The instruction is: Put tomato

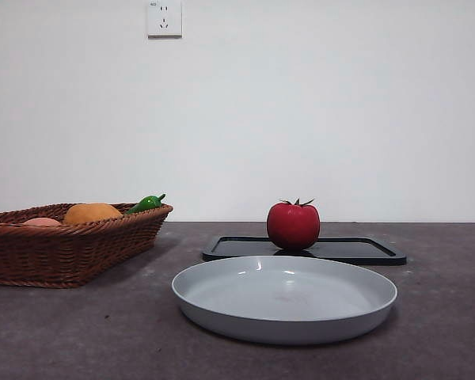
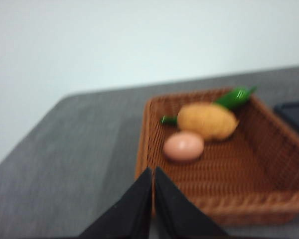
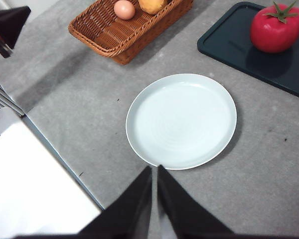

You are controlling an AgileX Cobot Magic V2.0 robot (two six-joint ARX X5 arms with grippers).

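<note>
The red tomato (image 1: 293,225) with a dark green stem stands upright on a black tray (image 1: 364,252) behind a grey plate (image 1: 285,298). The right wrist view shows the tomato (image 3: 276,29) on the tray (image 3: 239,50) and the plate (image 3: 181,120) bare. My right gripper (image 3: 154,172) is shut and empty, high above the table near the plate's edge. My left gripper (image 2: 153,173) is shut and empty, hovering near the rim of the wicker basket (image 2: 269,199). Neither gripper shows in the front view.
The wicker basket (image 1: 63,245) at the left holds an orange round fruit (image 1: 93,213), a pale egg-like thing (image 2: 183,146) and a green pepper (image 1: 146,203). A white block (image 3: 35,194) and the table's edge lie beside the right arm. The other arm's black tip (image 3: 7,25) shows there.
</note>
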